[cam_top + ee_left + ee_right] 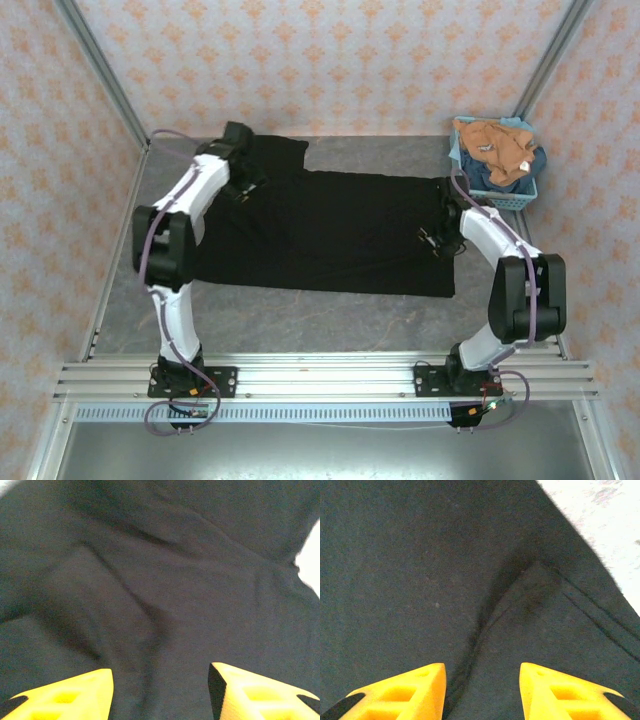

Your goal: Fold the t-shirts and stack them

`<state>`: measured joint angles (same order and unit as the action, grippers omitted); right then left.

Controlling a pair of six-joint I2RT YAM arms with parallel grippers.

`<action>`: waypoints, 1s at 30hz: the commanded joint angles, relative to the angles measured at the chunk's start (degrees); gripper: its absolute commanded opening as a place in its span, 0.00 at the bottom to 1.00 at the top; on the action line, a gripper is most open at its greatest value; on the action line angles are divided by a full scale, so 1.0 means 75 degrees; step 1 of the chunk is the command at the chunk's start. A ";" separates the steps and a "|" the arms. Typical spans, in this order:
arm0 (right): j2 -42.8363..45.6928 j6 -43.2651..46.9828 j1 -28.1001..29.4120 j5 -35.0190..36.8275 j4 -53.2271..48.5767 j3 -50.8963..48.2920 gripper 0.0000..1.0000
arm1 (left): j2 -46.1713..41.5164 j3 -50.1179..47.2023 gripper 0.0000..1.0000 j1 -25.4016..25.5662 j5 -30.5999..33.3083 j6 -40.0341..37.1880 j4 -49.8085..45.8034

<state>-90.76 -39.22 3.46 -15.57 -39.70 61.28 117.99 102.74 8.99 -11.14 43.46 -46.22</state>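
A large black t-shirt (330, 230) lies spread flat across the middle of the table, with no print showing. My left gripper (246, 186) hovers over its far left part, near a sleeve. In the left wrist view its jaws (160, 672) stand open above wrinkled black cloth (165, 570), holding nothing. My right gripper (437, 242) is over the shirt's right edge. Its jaws (481, 667) are open above a crease in the cloth (420, 570). An orange-tan t-shirt (495, 142) lies crumpled on a dark blue one (482, 176) in the basket.
The light blue mesh basket (520, 198) stands at the far right corner, just behind the right arm. Patterned walls and metal posts close in the table on three sides. Bare grey tabletop (300, 315) runs between the shirt and the arm bases.
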 commanded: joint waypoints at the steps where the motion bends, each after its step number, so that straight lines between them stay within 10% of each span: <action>1: -0.0238 0.0296 -0.0017 -0.0483 0.0196 0.0220 0.43 | 0.0774 0.0999 0.53 0.0473 0.0713 -0.0604 -0.1402; 8: -0.0132 0.0273 -0.0017 -0.0547 0.0191 0.0232 0.43 | 0.1642 0.1332 0.45 0.0716 0.1606 -0.0854 -0.1845; 15: -0.0121 0.0232 -0.0018 -0.0549 0.0189 0.0168 0.42 | 0.1199 0.0537 0.01 0.0747 0.2068 -0.0857 -0.1645; 30: -0.0162 0.0179 -0.0017 -0.0754 0.0382 -0.0087 0.40 | -0.2006 -0.4003 0.14 0.0695 0.1950 0.0753 0.0173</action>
<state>-92.53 -38.22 3.44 -21.06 -37.36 61.54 103.88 76.20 14.85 2.42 44.56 -47.88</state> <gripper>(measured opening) 0.403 0.137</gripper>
